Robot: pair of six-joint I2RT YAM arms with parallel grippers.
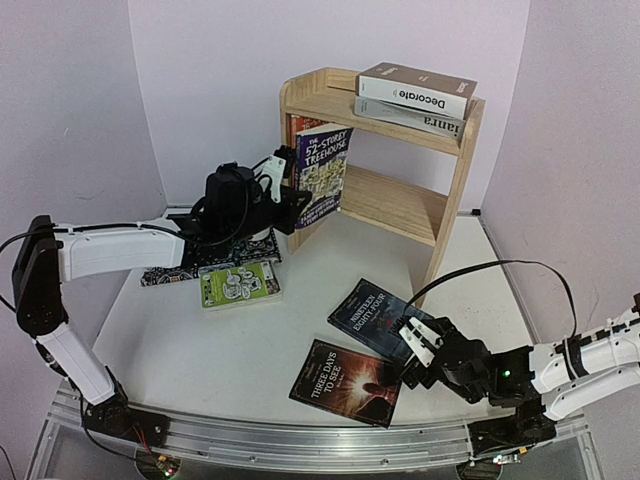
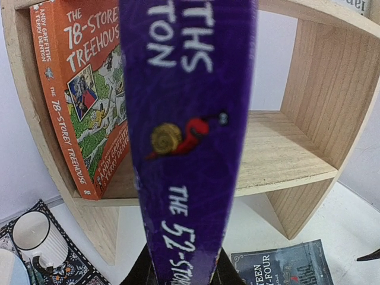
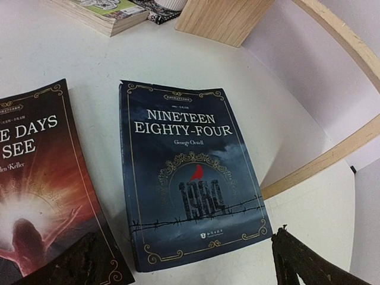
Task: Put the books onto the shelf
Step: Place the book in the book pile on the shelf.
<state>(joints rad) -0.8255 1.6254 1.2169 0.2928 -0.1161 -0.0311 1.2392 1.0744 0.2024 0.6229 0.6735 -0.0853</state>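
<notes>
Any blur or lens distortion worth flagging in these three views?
Left wrist: the purple book fills the centre, slightly soft from closeness; the shelf looks bowed by the wide lens. Right wrist: the dark blue book is sharp, no glare. Top view: evenly lit, soft shadows, sharp.

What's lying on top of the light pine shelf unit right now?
Two books stacked flat: the thick brown Decorate book on the grey ianra book. The grey one's cover is hidden beneath it; only its spine shows.

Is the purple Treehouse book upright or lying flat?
Upright: the purple book stands on end, clamped at its spine by the left gripper.
</notes>
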